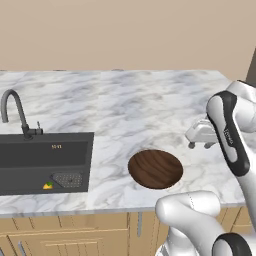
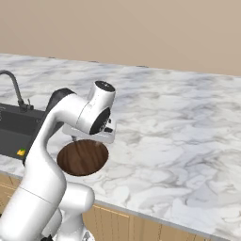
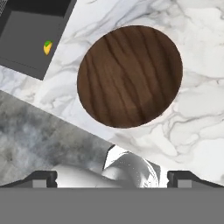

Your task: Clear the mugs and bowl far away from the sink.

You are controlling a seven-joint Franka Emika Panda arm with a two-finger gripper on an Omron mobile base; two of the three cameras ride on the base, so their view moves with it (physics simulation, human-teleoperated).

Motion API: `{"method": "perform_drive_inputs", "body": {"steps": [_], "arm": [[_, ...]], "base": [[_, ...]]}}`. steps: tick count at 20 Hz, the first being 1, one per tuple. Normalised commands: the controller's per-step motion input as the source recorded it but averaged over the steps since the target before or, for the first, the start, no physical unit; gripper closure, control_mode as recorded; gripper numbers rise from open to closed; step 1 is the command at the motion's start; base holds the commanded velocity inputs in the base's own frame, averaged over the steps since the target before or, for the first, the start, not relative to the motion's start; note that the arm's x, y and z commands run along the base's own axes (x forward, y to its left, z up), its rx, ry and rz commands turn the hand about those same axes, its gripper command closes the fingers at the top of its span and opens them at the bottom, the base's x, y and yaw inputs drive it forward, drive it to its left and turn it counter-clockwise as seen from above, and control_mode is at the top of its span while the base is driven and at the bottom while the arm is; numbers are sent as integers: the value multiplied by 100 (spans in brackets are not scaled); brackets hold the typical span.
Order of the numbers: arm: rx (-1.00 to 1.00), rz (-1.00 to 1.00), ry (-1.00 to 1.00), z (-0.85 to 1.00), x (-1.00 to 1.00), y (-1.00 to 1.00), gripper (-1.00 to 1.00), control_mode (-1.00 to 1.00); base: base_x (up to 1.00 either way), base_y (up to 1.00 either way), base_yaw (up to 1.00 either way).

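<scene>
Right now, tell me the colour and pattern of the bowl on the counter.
The bowl is dark brown with a streaked wood grain, clearest in the hand view.

Bowl [image 1: 155,168] is wide, shallow, round, dark brown wood grain, sitting upright and flat on the marble counter near the front edge. It looks empty in my hand view [image 3: 130,76], grain running roughly one way across the inside. In the right base view the bowl [image 2: 83,158] lies partly behind my arm. It sits just right of the sink [image 1: 45,162], apart from it, with a strip of counter between. Sink is a dark grey rectangular recessed basin, with a dark curved gooseneck tap [image 1: 14,112] at its back edge and a small yellow-green item [image 1: 48,186] near the drain [image 1: 68,179].
</scene>
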Motion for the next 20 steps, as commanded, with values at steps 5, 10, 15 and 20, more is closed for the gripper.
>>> {"method": "perform_drive_inputs", "body": {"steps": [5,10,15,20], "arm": [[0,-1,-1,-39,18,-6,-100,-100],[0,-8,-1,-45,19,0,-100,-100],[0,-11,-3,-44,11,0,-100,-100],[0,-8,0,-33,20,-1,-100,-100]], "base": [[0,0,0],[0,0,0],[0,0,0],[0,0,0]]}}
